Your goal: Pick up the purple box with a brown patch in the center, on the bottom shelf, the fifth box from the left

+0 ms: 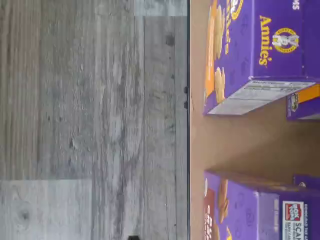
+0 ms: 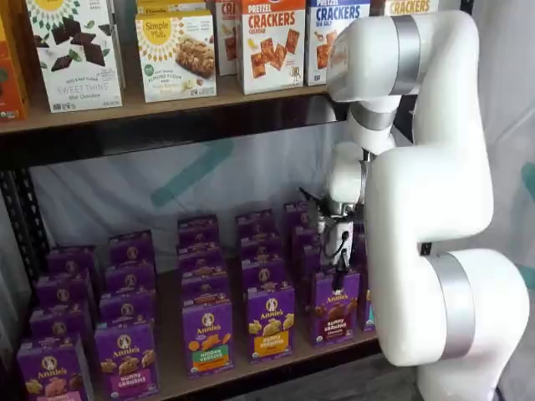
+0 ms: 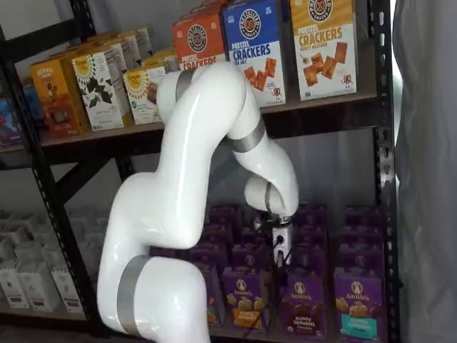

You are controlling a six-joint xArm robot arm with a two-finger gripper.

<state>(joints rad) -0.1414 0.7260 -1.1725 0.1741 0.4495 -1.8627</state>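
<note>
Currently the purple box (image 2: 336, 306) stands upright at the front edge of the bottom shelf (image 2: 251, 368), the foremost carton of its row; in both shelf views its face shows dark brown cookies and white lettering (image 3: 300, 303). To its left in a shelf view stands a purple carton with a yellow-orange band (image 2: 270, 321), and further left a carton with a green band (image 2: 207, 335). To its right in a shelf view stands a purple carton with a teal patch (image 3: 357, 303). More purple cartons fill the rows behind.

The gripper (image 2: 338, 255) hangs in front of the purple box, apart from it, pointing down; it appears in both shelf views (image 3: 280, 251). The fingers show only side-on and small, so the pictures alone do not reveal a gap; the jaws stand released, and no box is between them.

The white arm (image 2: 435, 192) reaches in from the right. The upper shelf (image 2: 167, 104) carries taller cracker boxes (image 2: 272, 43).

The wrist view shows the shelf's front edge, grey plank flooring (image 1: 90, 120), and two purple cartons with a bare gap of board between them.
</note>
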